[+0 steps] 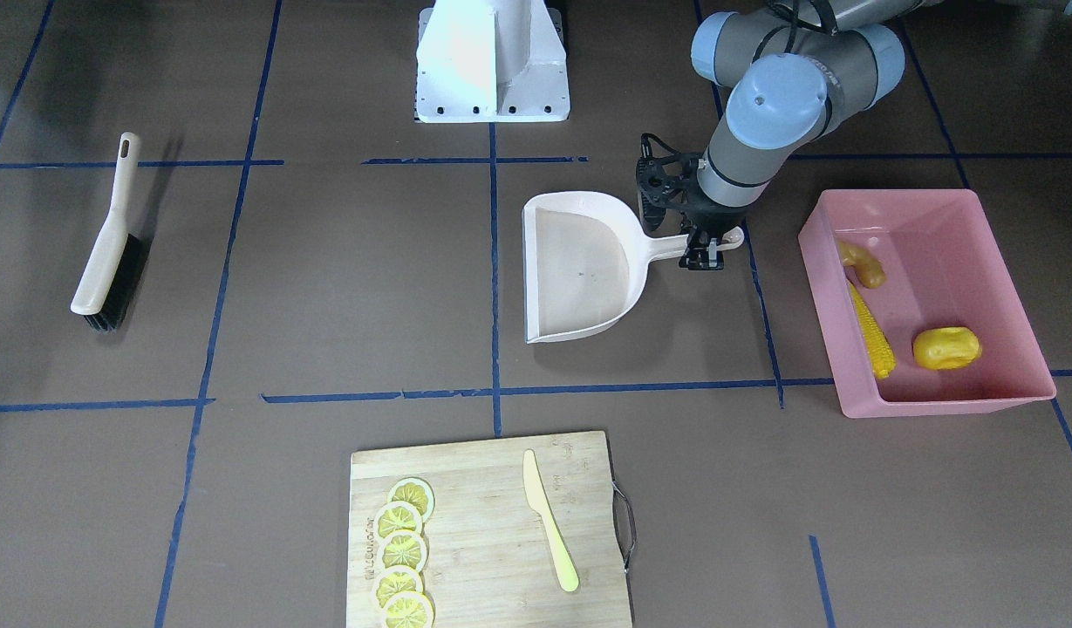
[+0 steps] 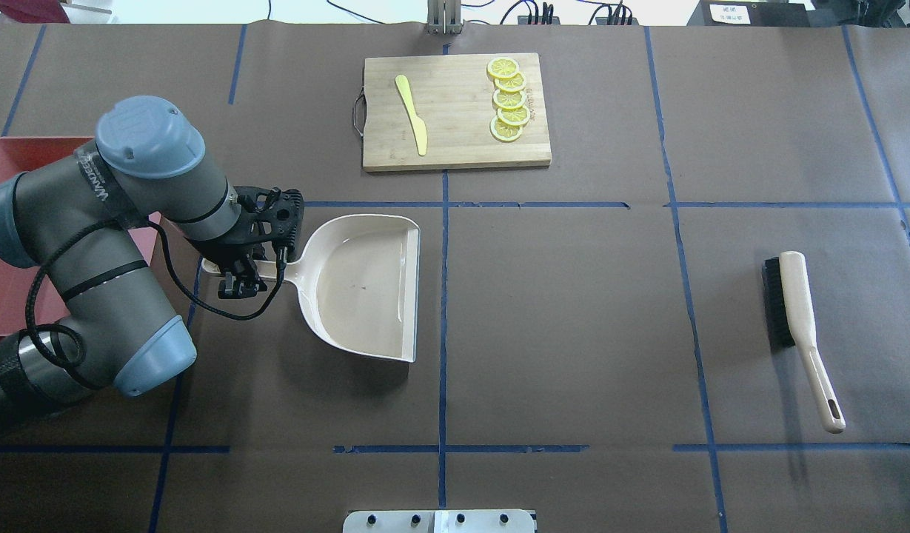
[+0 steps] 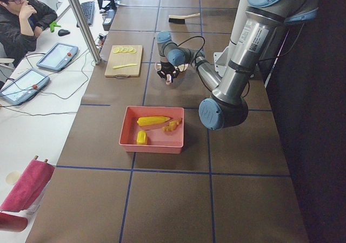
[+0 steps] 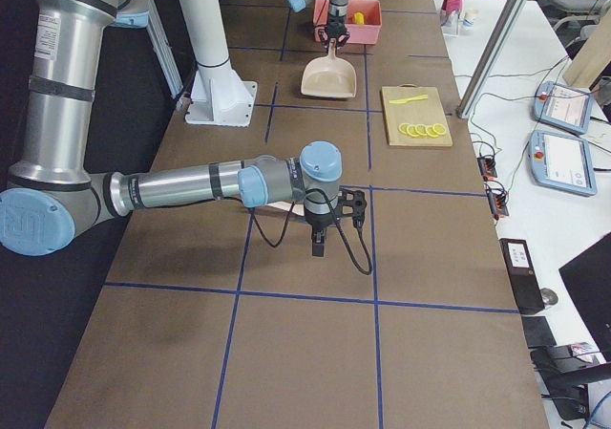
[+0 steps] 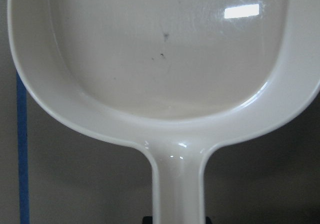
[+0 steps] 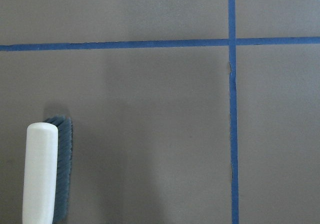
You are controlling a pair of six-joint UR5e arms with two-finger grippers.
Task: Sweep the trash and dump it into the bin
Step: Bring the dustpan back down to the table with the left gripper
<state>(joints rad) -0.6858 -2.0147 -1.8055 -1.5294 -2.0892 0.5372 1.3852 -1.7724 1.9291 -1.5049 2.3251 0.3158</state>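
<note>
Bin (image 2: pixel 32 154) half hidden behind left arm (image 2: pixel 92 244)

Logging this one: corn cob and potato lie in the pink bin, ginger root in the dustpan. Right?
No. The ginger root lies in the pink bin too, with the corn cob and potato; the dustpan is empty. The exterior front-facing view shows it.

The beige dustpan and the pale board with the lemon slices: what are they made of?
The beige scoop-shaped dustpan looks like moulded plastic, smooth and glossy: the left wrist view shows a sharp light reflection in its pan. The rectangular pale board looks like wood, perhaps bamboo, matt, with visible grain strips.
</note>
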